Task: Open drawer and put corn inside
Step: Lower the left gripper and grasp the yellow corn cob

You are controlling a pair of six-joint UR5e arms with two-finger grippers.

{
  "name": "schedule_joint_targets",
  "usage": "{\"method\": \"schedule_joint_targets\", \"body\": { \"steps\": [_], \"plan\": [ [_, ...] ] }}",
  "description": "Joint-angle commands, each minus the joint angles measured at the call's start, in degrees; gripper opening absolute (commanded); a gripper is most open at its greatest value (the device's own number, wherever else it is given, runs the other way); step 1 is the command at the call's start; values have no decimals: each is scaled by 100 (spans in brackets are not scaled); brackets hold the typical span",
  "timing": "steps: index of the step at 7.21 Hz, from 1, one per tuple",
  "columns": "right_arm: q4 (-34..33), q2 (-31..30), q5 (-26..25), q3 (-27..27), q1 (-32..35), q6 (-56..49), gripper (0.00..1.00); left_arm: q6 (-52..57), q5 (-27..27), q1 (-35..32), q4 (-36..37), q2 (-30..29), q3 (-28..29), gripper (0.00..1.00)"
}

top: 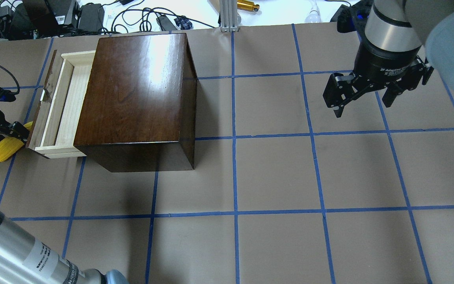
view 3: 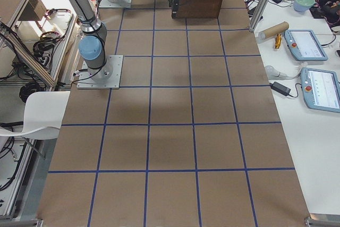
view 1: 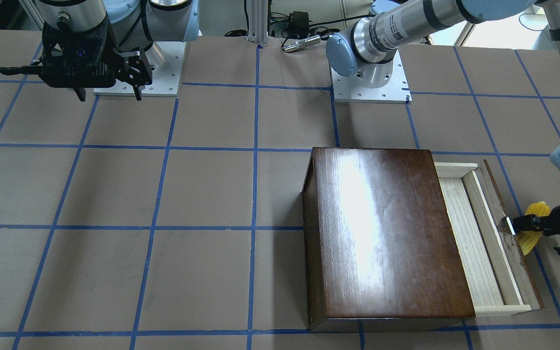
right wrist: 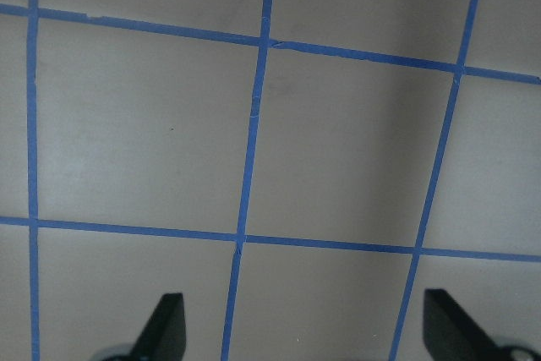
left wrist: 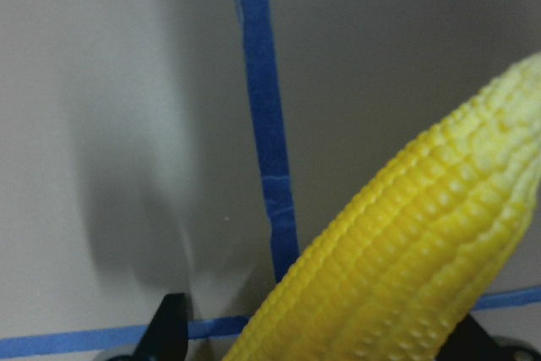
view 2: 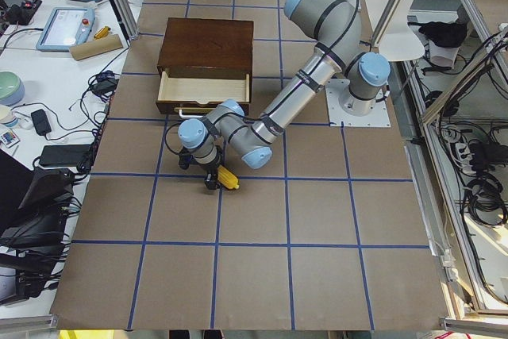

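Observation:
The dark glossy box [view 1: 387, 233] stands on the table with its drawer [view 1: 469, 233] pulled partly out, pale wood inside and nothing in it. It shows at the far left in the overhead view [top: 67, 106]. The yellow corn [top: 1, 150] lies on the table just outside the drawer's dark front panel. My left gripper [top: 14, 133] is low over the corn. In the left wrist view the corn [left wrist: 406, 268] sits between the spread fingertips [left wrist: 172, 327], and the gripper is open. My right gripper [top: 363, 106] hangs open and empty, far from the box.
A small metal handle [view 1: 507, 226] sits on the drawer's front panel, beside my left gripper. Blue tape lines grid the brown table [view 1: 163, 194]. Cables and gear lie past the table's far edge [top: 93, 15]. The robot bases [view 1: 370, 87] stand on the robot's side of the table.

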Motion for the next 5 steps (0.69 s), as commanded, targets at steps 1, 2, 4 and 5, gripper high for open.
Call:
{"method": "schedule_joint_targets", "body": {
  "steps": [1,2,4,5],
  "plan": [
    [0,7,4,0,0,4,100,12,-12,0,43,12,15,29],
    [0,-2,-5,0,0,-5,100,-14,-12,0,44,12,15,3],
    [0,7,4,0,0,-5,100,-5,-21,0,44,29,15,0],
    [0,7,4,0,0,4,100,-5,-21,0,44,38,15,0]
  ]
}}
